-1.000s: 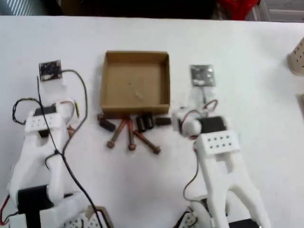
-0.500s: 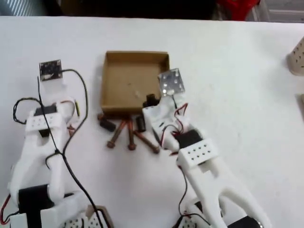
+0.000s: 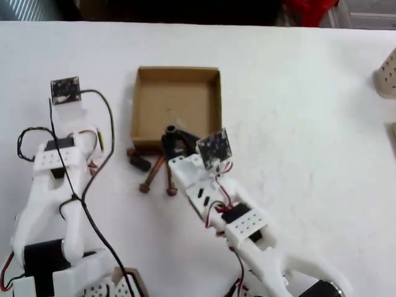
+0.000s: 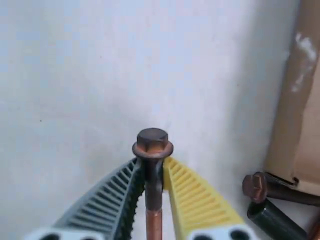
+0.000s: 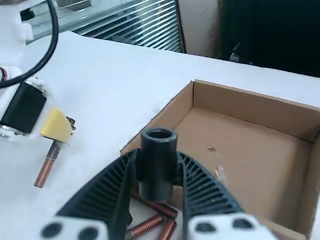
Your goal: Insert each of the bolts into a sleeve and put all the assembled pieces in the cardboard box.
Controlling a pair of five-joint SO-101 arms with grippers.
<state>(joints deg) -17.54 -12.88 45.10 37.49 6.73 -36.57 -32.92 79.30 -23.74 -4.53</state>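
**While my left holds a bolt, my right holds a sleeve by the box**

As I stand now, my left gripper (image 4: 153, 167) is closed on a bolt (image 4: 152, 145). The grey finger and the yellow one pinch the shank just below the flange. The hexagonal head sticks out past the fingertips, and the threaded end runs back between the fingers. This gripper is over the white table (image 3: 309, 93), out to the left of the cardboard box (image 3: 177, 72). From my left wrist, the box's brown wall is close by at the side.

My right gripper (image 5: 158, 167) is clamped on a black sleeve (image 5: 158, 150). Both ribbed black fingers press its sides. The sleeve stands upright with its open bore facing up and its top rim clear above the fingertips. It is lifted off the table at the box's near wall. From above it appears right at that wall, though I cannot tell whether it is over the inside or just short of it.

Under my right gripper, loose bolts (image 3: 158, 176) lie on the table in front of the box, their heads pointing away from it. A loose sleeve (image 3: 139, 163) lies on its side beside them, near the box's front left corner, with one more bolt head just next to it.
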